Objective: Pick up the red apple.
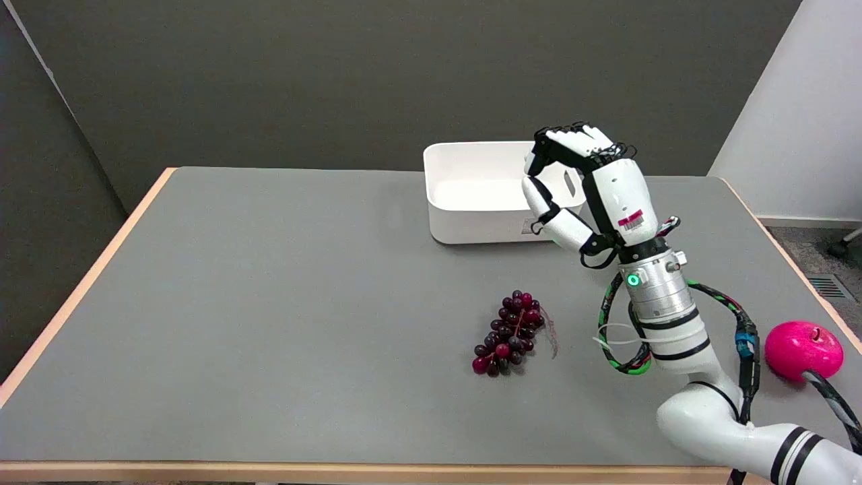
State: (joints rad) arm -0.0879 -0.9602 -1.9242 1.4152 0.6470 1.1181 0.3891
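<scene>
Our black-and-white right hand [584,185] hovers by the white plastic bin [471,195], fingers curled, holding nothing. The glossy pink-red apple [803,350] lies much closer to us, near the table's right edge beside our forearm.

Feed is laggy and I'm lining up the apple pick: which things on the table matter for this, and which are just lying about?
For the job:
- red apple, near the table's right edge, beside the forearm
- right hand, raised by the bin, fingers curled, holding nothing

Lying about:
- bunch of dark red grapes, mid-table
- white bin at the far side
- grey table
</scene>
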